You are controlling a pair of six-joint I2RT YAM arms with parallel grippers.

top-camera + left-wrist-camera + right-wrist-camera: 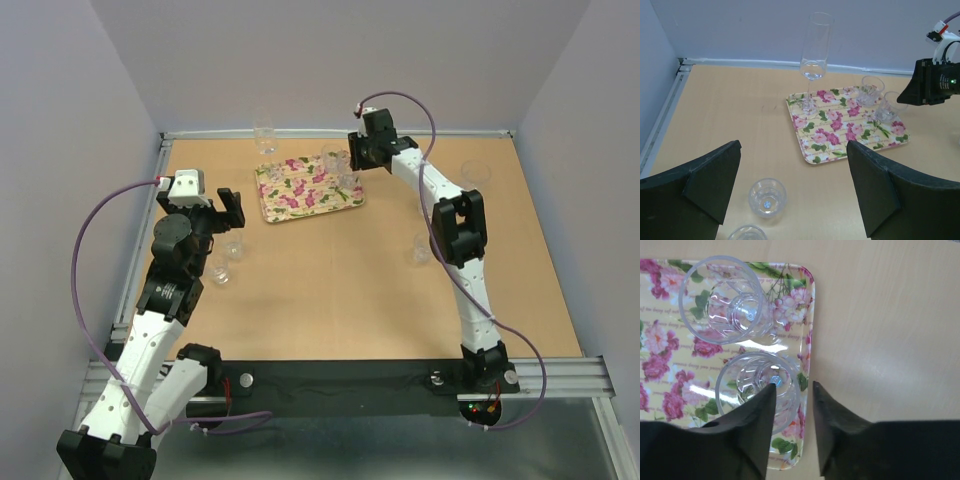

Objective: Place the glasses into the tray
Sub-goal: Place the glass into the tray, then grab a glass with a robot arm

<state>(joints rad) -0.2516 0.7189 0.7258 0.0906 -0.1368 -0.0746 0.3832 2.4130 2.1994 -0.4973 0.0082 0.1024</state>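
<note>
The floral tray (300,195) lies at the back middle of the table. Two clear tumblers (340,170) stand on its right end. In the right wrist view they are a far tumbler (727,300) and a near tumbler (760,387). My right gripper (793,385) is over the near tumbler, partly open. One finger is over its inside and the other is outside its rim, above the tray's edge (810,315). My left gripper (220,203) is open and empty, left of the tray. Two tumblers (767,197) (746,233) stand on the table below it.
A tall clear flute (815,55) stands at the tray's far left corner. Two more clear glasses stand on the table at the right (476,172) (422,246), beside the right arm. Walls close the back and both sides.
</note>
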